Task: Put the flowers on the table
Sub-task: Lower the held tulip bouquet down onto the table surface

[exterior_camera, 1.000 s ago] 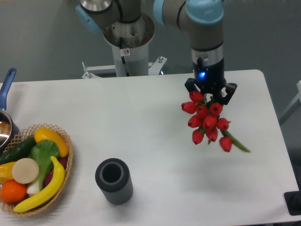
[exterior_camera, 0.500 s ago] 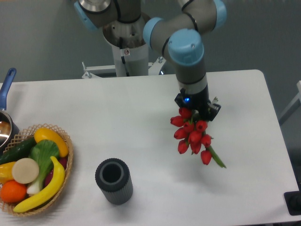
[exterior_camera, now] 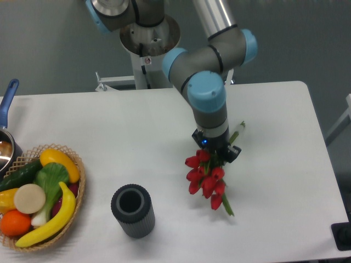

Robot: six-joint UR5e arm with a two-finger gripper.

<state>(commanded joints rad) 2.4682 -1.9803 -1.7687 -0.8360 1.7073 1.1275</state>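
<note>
— Where are the flowers (exterior_camera: 205,178)?
— Right of the dark ribbed cylinder (exterior_camera: 132,211), well apart from it — red heads hanging low over the white desk (exterior_camera: 109,137).
— And the pincer (exterior_camera: 215,155)?
— Pinching the bunch from above.

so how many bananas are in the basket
1. The banana lies along the right side of the basket, at the table's left edge. Another could be hidden under the other food.
</note>
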